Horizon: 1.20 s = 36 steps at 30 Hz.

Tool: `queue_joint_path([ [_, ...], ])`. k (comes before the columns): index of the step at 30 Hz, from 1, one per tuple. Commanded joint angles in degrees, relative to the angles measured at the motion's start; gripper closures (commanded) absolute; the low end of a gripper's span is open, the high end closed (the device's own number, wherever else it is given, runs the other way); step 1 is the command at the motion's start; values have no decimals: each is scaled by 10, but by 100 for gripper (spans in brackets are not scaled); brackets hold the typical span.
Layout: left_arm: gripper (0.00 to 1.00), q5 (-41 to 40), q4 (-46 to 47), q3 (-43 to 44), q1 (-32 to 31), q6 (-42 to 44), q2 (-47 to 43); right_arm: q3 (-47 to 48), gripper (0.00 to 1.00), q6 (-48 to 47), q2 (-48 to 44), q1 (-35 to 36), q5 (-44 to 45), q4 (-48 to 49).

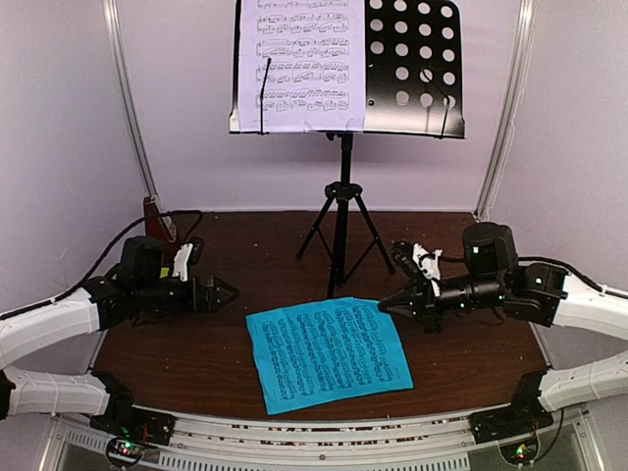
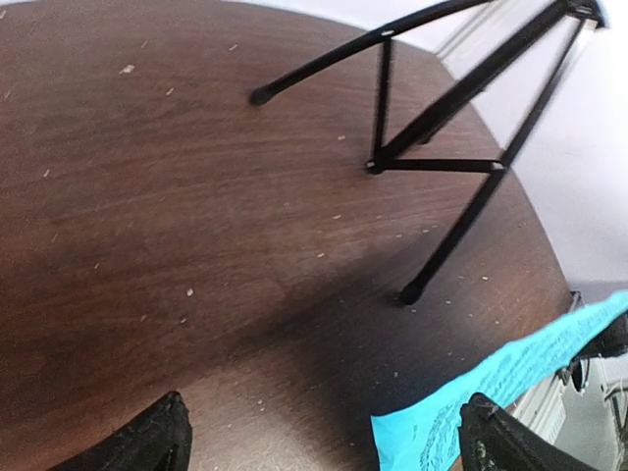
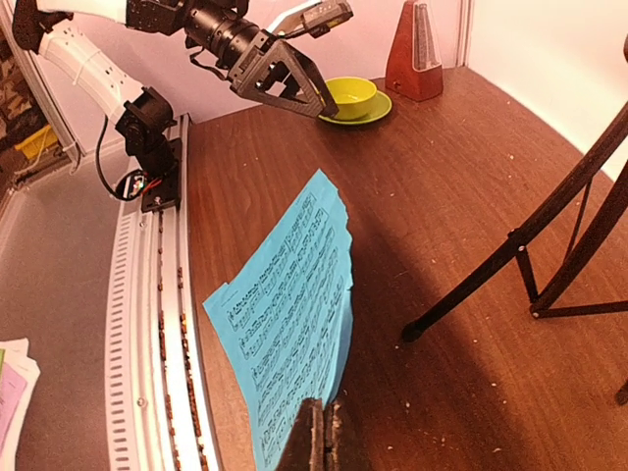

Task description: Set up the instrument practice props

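Observation:
The black perforated music stand stands on its tripod at the back centre, its legs showing in the left wrist view. A white music sheet rests on the left half of its desk. The cyan music sheet hangs over the table in front. My right gripper is shut on its far right corner, and that edge is lifted high. My left gripper hangs open just left of the cyan sheet, holding nothing. The brown metronome stands at the back left behind the left arm.
A lime-green bowl on a matching saucer sits next to the metronome, behind the left gripper. The tripod's feet spread over the table's middle. A metal rail runs along the near edge.

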Motion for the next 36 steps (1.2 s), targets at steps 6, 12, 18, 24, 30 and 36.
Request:
queue_joint_path([
  [6, 2, 61, 151, -56, -53, 112, -59, 17, 100, -78, -77, 8, 44, -64],
  [12, 6, 67, 206, -79, -95, 146, -26, 18, 100, -103, -113, 8, 49, -94],
  [18, 10, 84, 274, -81, -126, 166, 31, 29, 100, -130, -127, 9, 55, -128],
  [24, 21, 114, 338, -66, -163, 162, 113, 29, 100, -135, -142, 9, 63, -140],
  [30, 23, 106, 392, -58, -177, 149, 161, 29, 100, -132, -151, 9, 75, -153],
  [36, 60, 124, 372, -38, -178, 150, 174, 16, 100, -115, -170, 8, 91, -144],
])
